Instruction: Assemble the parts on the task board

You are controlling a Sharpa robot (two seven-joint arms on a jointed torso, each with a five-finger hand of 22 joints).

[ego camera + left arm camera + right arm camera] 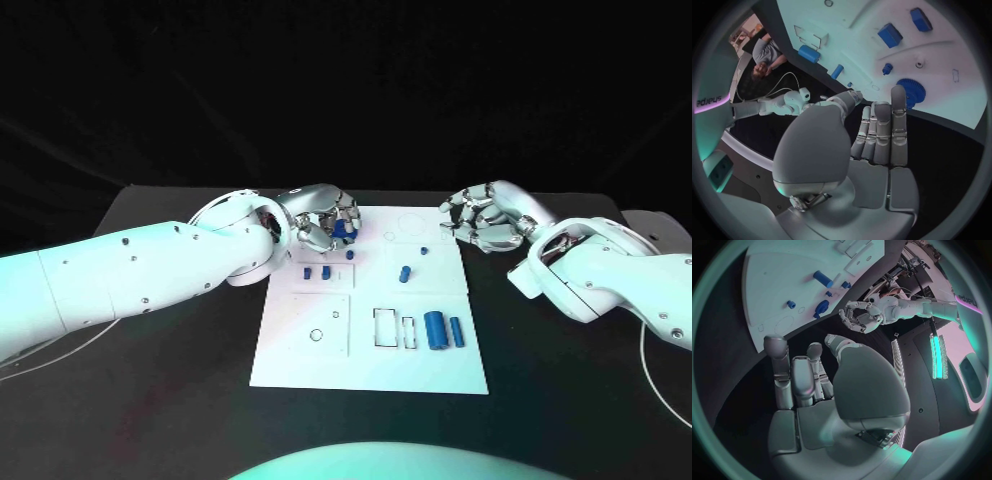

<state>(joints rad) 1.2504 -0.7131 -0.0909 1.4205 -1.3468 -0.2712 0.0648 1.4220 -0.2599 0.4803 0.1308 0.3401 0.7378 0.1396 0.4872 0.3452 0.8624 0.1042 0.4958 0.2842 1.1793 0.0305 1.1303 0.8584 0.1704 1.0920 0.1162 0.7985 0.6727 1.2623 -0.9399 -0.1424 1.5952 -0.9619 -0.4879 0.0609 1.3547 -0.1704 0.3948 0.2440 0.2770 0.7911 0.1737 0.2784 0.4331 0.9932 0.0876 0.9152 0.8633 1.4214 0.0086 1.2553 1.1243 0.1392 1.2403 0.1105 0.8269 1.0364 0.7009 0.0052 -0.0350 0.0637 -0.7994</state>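
At the board's (368, 375) far left corner, the left hand's (325, 222) fingers (898, 107) hang over a blue gear (912, 90); whether they grip it I cannot tell. Right hand (488, 217) curled, empty, beside the board. Risk: a loose gear slips off its seat (fingers hide it).

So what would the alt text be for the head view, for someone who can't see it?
A white task board lies on a black table with small blue parts on it. The left hand hovers over a blue piece at the board's far left corner; the right hand hangs beside the far right edge.
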